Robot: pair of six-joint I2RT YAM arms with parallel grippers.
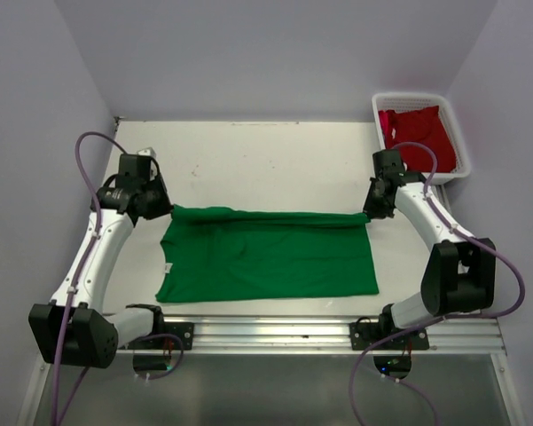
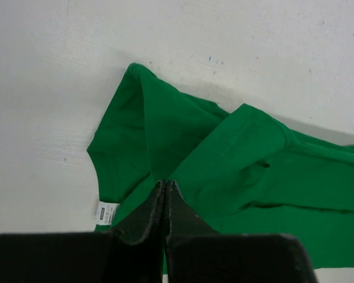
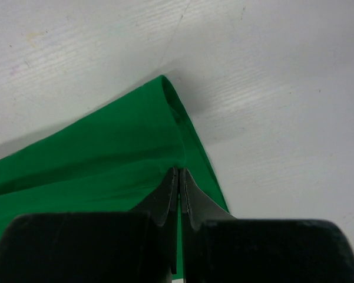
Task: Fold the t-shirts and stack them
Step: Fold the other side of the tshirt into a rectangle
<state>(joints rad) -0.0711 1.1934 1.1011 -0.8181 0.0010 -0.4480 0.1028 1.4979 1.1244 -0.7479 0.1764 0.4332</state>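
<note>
A robot lab — bare walls point(image 1: 248, 53), aluminium mounting rail point(image 1: 275, 330).

The green t-shirt point(image 1: 266, 253) is soft matt cloth, a bit creased, and the red t-shirt point(image 1: 417, 133) looks like the same fabric. The basket point(image 1: 419, 96) is white plastic mesh. The table point(image 1: 266, 160) is matt white and faintly scuffed. The near rail point(image 1: 275, 333) is ribbed bare metal. The left gripper point(image 2: 165, 184) fingers point(image 2: 144, 218) are matt black and grainy.

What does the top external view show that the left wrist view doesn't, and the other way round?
Only top external: the red t-shirt in the white basket, and the right gripper at the far right corner of the green t-shirt. Only left wrist: close up, the left gripper shut on bunched cloth. Both: the green t-shirt on the white table.
</note>
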